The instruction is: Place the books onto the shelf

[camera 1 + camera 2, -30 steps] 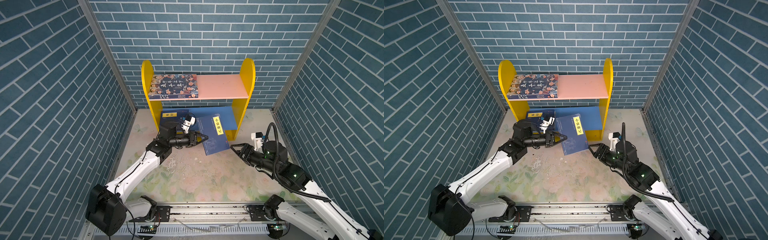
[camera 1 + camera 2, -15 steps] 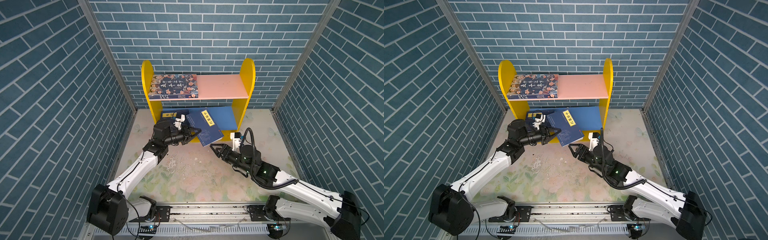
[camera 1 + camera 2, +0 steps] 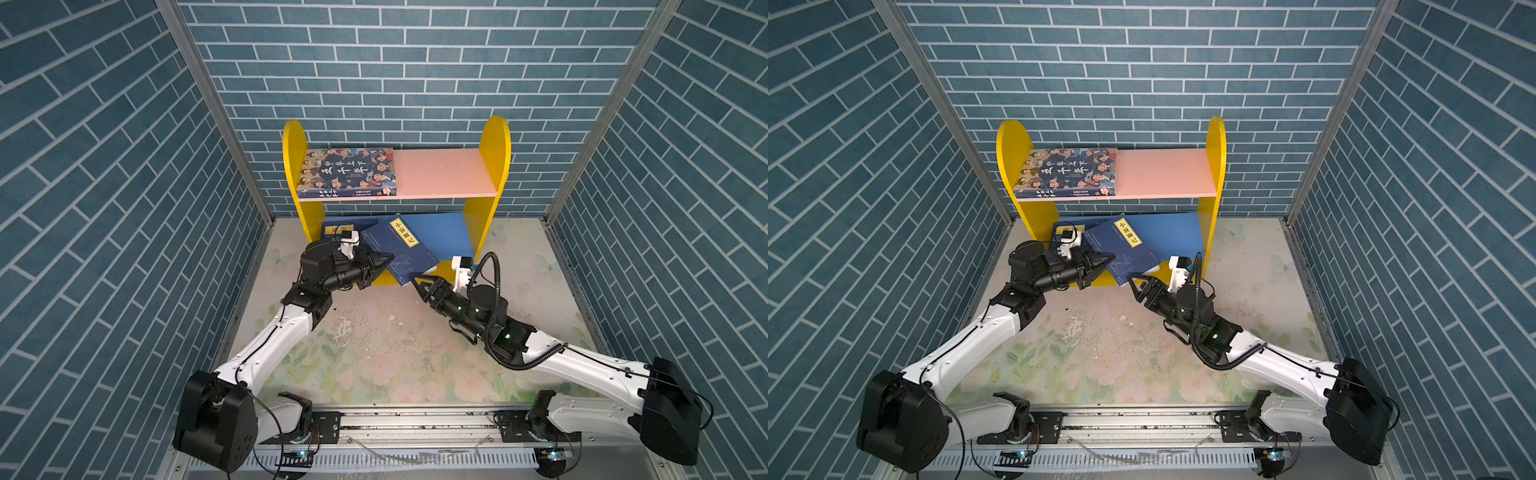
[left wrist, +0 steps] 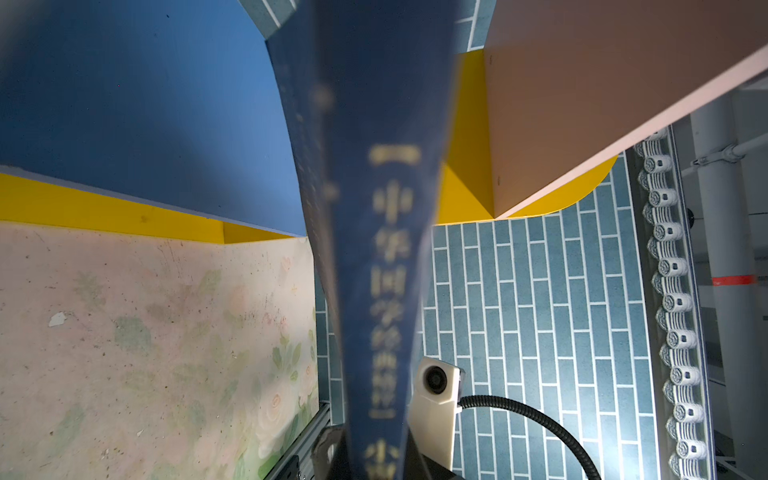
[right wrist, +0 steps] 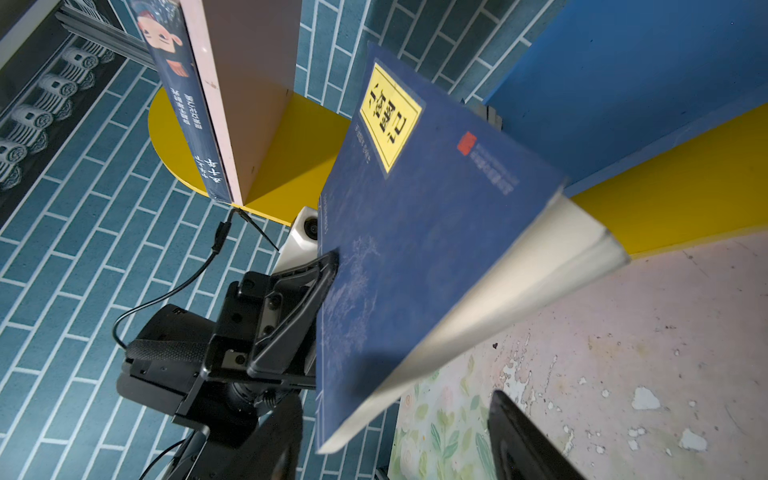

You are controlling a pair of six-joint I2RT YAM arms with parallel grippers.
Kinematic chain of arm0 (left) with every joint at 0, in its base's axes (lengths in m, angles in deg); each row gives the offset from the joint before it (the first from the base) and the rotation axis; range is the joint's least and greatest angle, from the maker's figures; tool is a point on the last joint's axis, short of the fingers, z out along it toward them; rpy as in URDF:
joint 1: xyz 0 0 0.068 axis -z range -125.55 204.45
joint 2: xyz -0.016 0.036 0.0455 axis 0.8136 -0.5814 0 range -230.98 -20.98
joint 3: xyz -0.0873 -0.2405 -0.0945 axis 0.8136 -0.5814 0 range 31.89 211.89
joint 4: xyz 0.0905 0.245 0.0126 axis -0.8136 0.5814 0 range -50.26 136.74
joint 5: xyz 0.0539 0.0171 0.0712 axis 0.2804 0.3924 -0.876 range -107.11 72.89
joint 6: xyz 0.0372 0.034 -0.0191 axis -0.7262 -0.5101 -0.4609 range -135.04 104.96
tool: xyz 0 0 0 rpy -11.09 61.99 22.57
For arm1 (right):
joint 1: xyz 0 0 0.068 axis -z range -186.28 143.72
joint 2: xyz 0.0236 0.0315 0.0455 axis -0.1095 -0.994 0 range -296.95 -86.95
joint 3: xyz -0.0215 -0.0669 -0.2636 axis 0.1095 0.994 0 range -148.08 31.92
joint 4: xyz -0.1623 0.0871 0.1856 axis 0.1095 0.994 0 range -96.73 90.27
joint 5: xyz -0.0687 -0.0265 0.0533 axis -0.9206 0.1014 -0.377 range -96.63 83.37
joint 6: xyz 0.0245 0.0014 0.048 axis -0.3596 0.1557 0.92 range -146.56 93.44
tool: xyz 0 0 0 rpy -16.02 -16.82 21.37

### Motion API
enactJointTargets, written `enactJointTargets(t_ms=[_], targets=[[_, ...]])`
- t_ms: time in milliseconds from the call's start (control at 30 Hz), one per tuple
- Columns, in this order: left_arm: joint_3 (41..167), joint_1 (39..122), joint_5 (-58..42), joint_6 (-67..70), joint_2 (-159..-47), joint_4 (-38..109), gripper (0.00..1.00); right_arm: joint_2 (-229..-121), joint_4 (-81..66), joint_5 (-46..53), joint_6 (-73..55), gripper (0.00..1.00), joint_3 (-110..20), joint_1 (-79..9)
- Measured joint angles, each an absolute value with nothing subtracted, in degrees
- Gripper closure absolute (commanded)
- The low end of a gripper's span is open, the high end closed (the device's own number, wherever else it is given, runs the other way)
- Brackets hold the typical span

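Note:
The shelf (image 3: 494, 141) stands at the back wall, and the thick cartoon-face book (image 3: 347, 172) lies on the left of its pink upper board. My left gripper (image 3: 384, 262) is shut on the spine edge of a thin navy book (image 3: 405, 249) with a yellow label. That book is tilted, with its far corner over the blue lower board (image 3: 449, 232). My right gripper (image 3: 419, 280) is open, and the book's near corner (image 5: 332, 440) is just ahead of its fingertips. Another navy book (image 3: 338, 228) lies on the lower board's left, partly hidden by my left wrist.
Blue brick-patterned walls close in the left, right and back. The floral table mat (image 3: 374, 345) has flaking patches in front of the shelf. The right side panel (image 3: 1214, 137) bounds the lower board's bare right half.
My left gripper has carried the navy book back and left toward the lower board, turning it. My right gripper has swung left to the book's near corner.

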State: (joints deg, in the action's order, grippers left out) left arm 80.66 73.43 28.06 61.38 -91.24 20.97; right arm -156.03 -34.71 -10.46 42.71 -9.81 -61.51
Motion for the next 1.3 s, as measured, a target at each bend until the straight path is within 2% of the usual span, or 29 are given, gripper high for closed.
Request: enactJointTargets(t_ms=[167,333,733,833,933,1000,1100,1200,1300], targets=[[80.66,73.21,28.01,62.1,-90.02,20.6,1.0,-158.5,-38.3,-10.31,43.7,0.33,-10.56,-60.46],[80.24,72.62,28.01,62.1,-88.09,20.88,1.0,-159.44,-41.16,-10.33,44.2,0.42,-10.58,-58.84],[78.85,71.57,26.61,61.91,-87.59,23.27,1.0,-166.35,-47.89,-7.84,47.21,0.81,-12.76,-55.87],[78.63,71.05,26.2,61.53,-87.5,25.15,0.99,-167.16,-49.05,-6.88,48.15,0.86,-12.81,-55.52],[78.23,70.59,26.22,61.23,-87.42,26.55,0.89,-167.36,-49.6,-5.72,48.55,0.93,-12.81,-55.25],[78.12,70.39,26.2,61.07,-87.42,27.2,0.78,-167.66,-49.51,-4.6,48.61,0.96,-13.11,-54.88],[77.86,69.48,26.11,60.64,-87.31,28.08,0.6,-168.82,-49.16,-3.38,48.61,0.97,-14.62,-53.62],[77.71,68.4,25.98,60.31,-87.15,28.73,0.47,-170.02,-48.59,-2.24,48.61,0.97,-16.09,-51.89],[77.71,67.55,26.02,59.87,-87.0,29.56,0.4,-171.31,-48.27,-0.28,48.61,0.98,-17.4,-50.16]])
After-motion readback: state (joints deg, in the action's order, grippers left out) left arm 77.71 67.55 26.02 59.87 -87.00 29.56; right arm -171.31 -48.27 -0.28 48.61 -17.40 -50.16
